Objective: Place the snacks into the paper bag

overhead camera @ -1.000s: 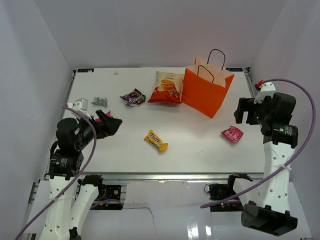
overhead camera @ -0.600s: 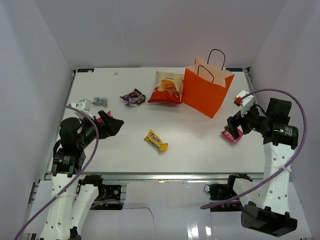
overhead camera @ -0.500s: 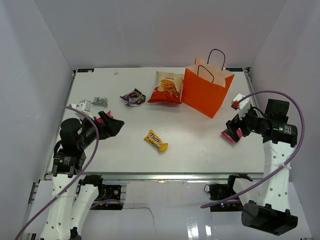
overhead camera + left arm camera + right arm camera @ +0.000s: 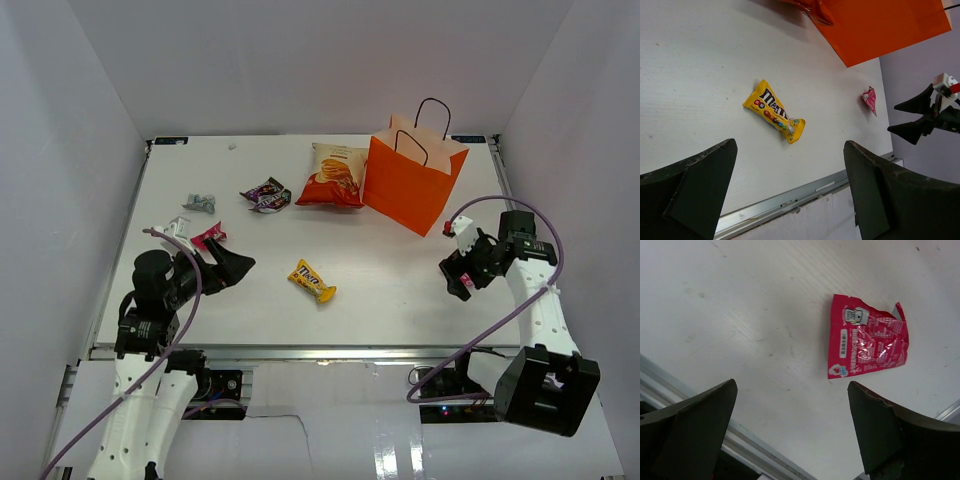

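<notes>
Crinkled, glossy red-pink packet (image 4: 867, 342) is lying flat on the white surface (image 4: 740, 300), just ahead of the right end effector (image 4: 791, 385), which is hovering, fingers spread wide, holding nothing.

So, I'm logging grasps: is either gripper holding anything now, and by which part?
Nothing is held. The left gripper is open, facing the yellow packet; the right gripper is open over the red-pink packet.

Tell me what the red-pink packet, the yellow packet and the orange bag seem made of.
Red-pink packet: probably thin glossy plastic film; it shows crinkles and bright glints.
Yellow packet: similar printed film, slightly shiny, ends crimped.
Orange bag: apparently matte paper; flat stiff panels, sharp folds, no shine.
</notes>
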Robot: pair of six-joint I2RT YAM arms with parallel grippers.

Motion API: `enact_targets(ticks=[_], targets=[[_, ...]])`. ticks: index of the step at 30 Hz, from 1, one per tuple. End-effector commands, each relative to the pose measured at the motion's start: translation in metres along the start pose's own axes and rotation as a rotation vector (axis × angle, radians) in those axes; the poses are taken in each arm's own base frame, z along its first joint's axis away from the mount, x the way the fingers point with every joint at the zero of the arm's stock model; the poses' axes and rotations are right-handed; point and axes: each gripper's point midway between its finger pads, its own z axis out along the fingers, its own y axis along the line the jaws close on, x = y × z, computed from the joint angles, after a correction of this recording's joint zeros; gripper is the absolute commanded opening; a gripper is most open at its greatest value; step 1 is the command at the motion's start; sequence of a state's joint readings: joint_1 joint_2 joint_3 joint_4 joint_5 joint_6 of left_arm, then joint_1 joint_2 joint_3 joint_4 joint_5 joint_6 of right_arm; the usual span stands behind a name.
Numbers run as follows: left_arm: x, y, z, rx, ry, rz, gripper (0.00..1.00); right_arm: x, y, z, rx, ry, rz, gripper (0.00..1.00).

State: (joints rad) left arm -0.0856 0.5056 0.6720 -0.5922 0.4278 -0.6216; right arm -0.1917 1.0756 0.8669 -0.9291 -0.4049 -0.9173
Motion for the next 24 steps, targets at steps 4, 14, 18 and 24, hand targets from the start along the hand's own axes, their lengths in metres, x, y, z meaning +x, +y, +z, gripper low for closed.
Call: enact_targets(ticks=[4,14,18,24], targets=[[0.008,0.0,-0.004,0.018,-0.005,-0.031,0.98,0.027,-0.056,0.037,0.208,0.112,-0.068,0.96],[0.011,0.006,0.0,-0.007,0.012,-0.052,0.98,0.033,-0.087,0.069,0.279,0.13,-0.044,1.0],[0.015,0.007,0.0,-0.004,0.016,-0.064,0.98,0.038,-0.091,0.083,0.287,0.131,-0.048,0.94],[0.016,0.005,-0.002,0.0,0.018,-0.072,0.98,0.042,-0.099,0.095,0.293,0.146,-0.053,0.81]])
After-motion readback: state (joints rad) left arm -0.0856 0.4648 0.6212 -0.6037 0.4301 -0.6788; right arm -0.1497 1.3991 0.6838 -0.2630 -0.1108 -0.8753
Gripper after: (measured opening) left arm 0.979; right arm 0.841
